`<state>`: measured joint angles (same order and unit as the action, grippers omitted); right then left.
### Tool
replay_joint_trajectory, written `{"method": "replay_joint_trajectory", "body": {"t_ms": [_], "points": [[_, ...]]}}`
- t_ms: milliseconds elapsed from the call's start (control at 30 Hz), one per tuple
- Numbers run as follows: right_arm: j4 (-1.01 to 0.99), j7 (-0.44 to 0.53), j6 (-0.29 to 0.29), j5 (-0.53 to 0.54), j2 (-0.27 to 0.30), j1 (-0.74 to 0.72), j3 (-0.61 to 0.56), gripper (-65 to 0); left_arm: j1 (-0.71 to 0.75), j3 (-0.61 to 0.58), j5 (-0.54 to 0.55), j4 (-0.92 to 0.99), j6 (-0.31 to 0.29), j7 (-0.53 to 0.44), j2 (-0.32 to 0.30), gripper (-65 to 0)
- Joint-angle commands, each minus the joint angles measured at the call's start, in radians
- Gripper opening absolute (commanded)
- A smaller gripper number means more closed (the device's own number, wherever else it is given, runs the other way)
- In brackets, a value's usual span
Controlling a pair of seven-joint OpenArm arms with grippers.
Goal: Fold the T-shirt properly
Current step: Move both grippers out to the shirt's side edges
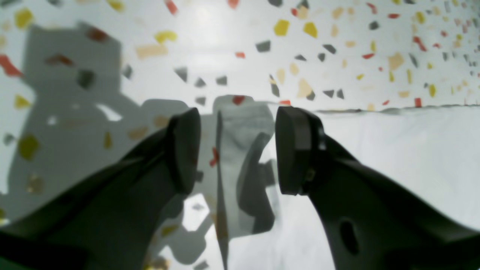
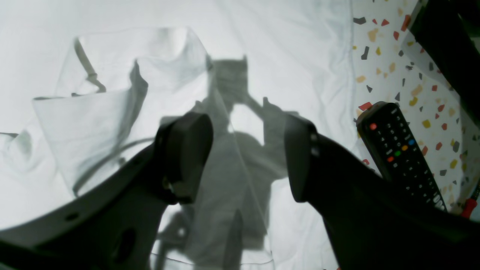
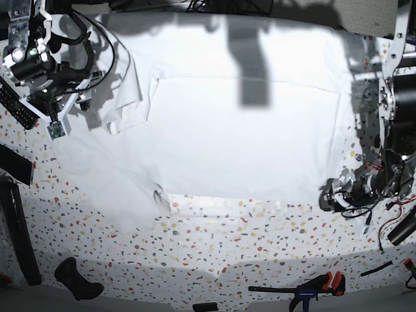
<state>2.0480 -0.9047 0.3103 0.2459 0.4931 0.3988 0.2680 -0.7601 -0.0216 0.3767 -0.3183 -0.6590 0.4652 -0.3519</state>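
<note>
A: White T-shirt (image 3: 234, 136) spread across speckled tabletop (image 3: 247, 247), partly folded. Left hand (image 1: 236, 150) apart, empty, over its corner. Right hand (image 2: 247, 150) likewise apart, above a raised fold.

B: Risky: could pinch two layers, dragging the fold crooked; remote (image 2: 401, 153) close by, might snag.

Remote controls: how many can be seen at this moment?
1 for certain: a black remote control on the speckled tabletop beside the T-shirt edge, at the base view's far left. Dark items nearby are unclear.

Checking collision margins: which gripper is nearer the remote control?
Right. The right gripper hovers over the T-shirt just beside the remote control; the left gripper is across the table.
</note>
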Motion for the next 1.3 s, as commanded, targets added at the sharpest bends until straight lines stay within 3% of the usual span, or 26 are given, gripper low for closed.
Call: {"method": "replay_joint_trajectory", "body": {"t_ms": [0, 267, 567, 1167, 1267], "points": [[0.016, 0.012, -0.010, 0.002, 0.014, -0.005, 0.007, -30.7, -0.030, 0.002, 0.037, -0.014, -0.016, -0.008, -0.016, -33.8], [0.016, 0.005, -0.010, 0.002, 0.014, -0.005, 0.007, -30.7, 0.037, 0.002, 0.063, -0.014, -0.026, -0.071, -0.013, -33.9], [0.016, 0.006, -0.010, 0.001, 0.014, -0.005, 0.007, -30.7, 0.059, 0.002, 0.153, -0.014, -0.039, -0.048, 0.025, -33.8], [0.016, 0.022, -0.010, 0.001, 0.014, -0.005, 0.007, -30.7, 0.060, 0.002, 0.150, -0.014, -0.039, -0.033, 0.031, -34.6], [0.016, 0.022, -0.010, 0.001, 0.014, -0.005, 0.007, -30.7, 0.060, 0.002, 0.149, -0.014, -0.039, -0.031, 0.031, -41.7]]}}
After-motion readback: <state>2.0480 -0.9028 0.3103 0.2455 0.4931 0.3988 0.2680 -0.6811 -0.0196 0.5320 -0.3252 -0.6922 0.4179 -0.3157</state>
